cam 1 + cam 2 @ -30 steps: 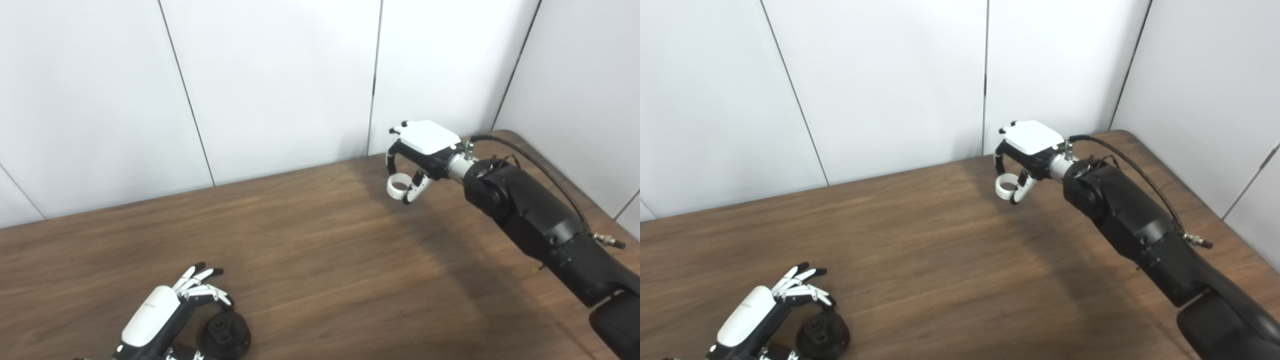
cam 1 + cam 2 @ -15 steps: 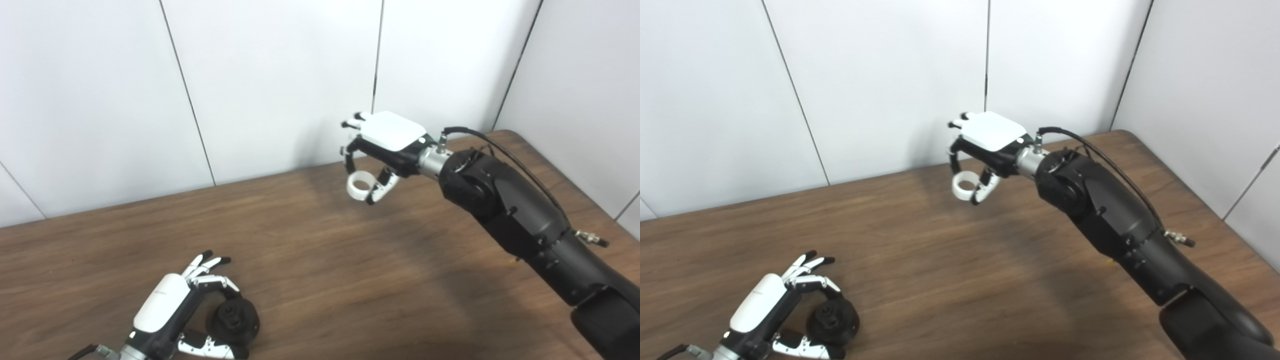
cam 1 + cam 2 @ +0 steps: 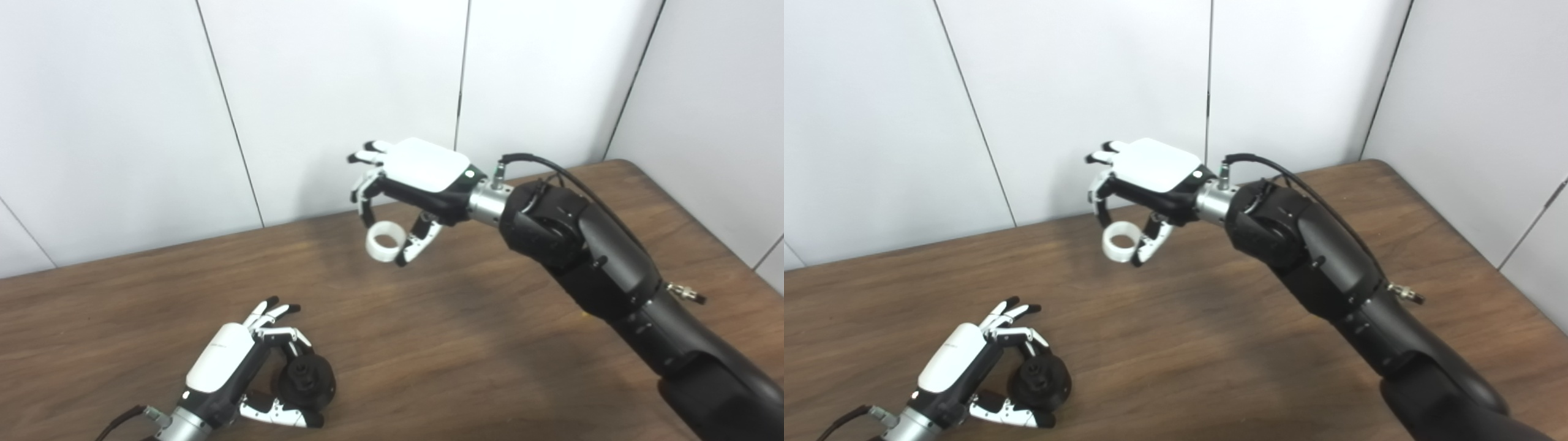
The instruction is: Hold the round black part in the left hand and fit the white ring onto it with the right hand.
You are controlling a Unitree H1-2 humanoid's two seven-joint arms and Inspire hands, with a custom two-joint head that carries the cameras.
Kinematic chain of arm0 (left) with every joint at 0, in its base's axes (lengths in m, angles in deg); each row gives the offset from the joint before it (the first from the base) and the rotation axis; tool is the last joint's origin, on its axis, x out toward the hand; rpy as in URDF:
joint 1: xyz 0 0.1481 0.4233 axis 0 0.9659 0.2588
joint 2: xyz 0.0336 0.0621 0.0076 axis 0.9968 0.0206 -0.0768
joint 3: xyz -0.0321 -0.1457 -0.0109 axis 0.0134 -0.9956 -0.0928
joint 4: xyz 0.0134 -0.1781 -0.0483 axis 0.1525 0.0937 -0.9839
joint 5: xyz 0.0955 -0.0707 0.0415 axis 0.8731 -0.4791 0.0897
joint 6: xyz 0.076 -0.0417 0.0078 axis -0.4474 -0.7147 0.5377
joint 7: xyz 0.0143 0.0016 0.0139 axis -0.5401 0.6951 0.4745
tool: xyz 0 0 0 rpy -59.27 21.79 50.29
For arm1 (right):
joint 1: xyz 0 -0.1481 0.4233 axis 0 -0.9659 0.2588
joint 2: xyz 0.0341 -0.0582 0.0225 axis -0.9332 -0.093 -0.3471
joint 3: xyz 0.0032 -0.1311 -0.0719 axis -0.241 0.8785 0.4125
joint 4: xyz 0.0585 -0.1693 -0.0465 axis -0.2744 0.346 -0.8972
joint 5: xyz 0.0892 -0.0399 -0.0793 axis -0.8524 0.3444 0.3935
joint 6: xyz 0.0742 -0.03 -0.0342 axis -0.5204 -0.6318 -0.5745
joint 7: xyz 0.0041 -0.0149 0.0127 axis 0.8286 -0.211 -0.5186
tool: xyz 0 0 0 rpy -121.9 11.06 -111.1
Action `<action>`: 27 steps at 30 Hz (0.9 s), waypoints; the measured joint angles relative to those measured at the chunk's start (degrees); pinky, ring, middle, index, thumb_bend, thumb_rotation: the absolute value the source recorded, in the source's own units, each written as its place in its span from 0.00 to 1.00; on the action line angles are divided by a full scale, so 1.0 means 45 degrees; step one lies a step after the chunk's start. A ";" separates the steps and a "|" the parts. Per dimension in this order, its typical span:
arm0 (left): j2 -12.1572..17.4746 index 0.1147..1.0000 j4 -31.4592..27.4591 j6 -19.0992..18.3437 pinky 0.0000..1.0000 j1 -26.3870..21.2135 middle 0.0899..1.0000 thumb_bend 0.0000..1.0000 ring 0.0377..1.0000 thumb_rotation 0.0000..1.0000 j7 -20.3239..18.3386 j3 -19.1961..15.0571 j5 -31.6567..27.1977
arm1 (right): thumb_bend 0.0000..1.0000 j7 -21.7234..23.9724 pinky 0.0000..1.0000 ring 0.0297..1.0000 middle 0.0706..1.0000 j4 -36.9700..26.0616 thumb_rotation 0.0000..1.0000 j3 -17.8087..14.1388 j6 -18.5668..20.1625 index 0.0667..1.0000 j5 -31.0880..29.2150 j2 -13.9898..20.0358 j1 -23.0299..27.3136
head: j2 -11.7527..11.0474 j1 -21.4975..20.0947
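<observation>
The round black part (image 3: 306,381) is at the table's near left, gripped between the thumb and fingers of my left hand (image 3: 239,373); it also shows in the right eye view (image 3: 1041,381). Whether it touches the table I cannot tell. My right hand (image 3: 416,184) is raised above the table's middle, palm down, shut on the white ring (image 3: 384,243), pinched between a finger and the thumb. The ring's opening faces roughly up. The ring is well above and to the right of the black part, apart from it.
The brown wooden table (image 3: 459,343) runs to a white panelled wall (image 3: 306,92) at the back and right. My right forearm (image 3: 612,275) stretches over the table's right half, with a black cable looped at the wrist.
My right hand has carried the white ring leftward from the back right toward the middle. My left hand has moved the black part forward and a little right.
</observation>
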 measured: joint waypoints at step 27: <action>-0.1375 0.41 -0.0102 -0.0467 1.00 0.0026 0.65 0.52 0.90 0.06 -0.0610 -0.0582 0.1363 | 0.52 0.1499 1.00 0.95 0.70 -0.1789 0.14 0.0255 -0.0299 0.44 -0.2171 -0.1158 -0.0094 | 0.1289 0.3516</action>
